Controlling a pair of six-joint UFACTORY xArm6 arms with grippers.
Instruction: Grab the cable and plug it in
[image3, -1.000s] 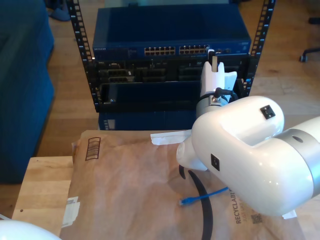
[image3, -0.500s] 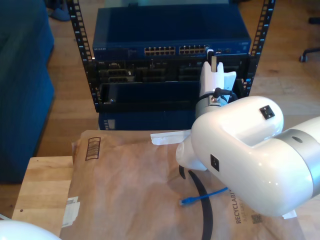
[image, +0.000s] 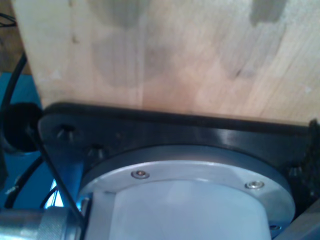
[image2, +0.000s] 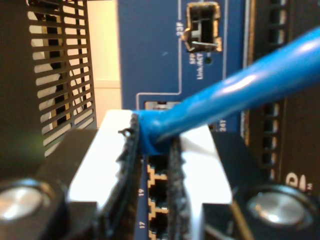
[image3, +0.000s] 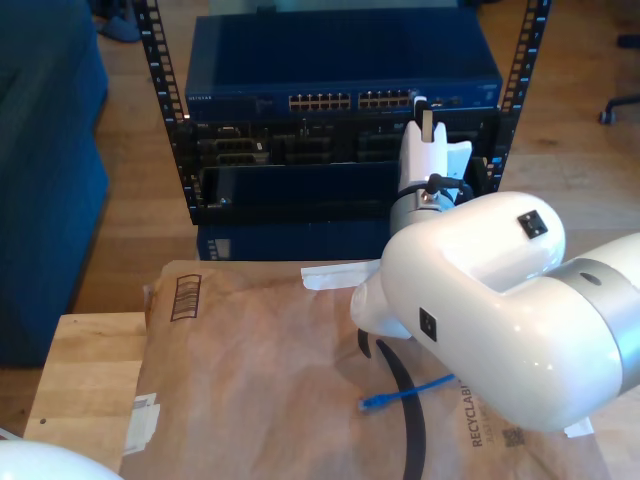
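Across the last second almost nothing moved: my second gripper (image2: 154, 145) stayed clamped on the cable (image2: 235, 95) at the switch (image3: 340, 62) ports, insertion seemingly unfinished; my first gripper's jaws I could not tell.

The plug of the cable (image2: 220, 95) is hidden between the pads (image2: 127, 170) of my second gripper (image2: 152, 150), and its far run is blurred. In the exterior view, the cable (image3: 405, 393) is largely covered by the arm (image3: 490, 310). Port labels on the switch (image3: 340, 60) are too small to read in the exterior view, but some can be read in the second wrist view.
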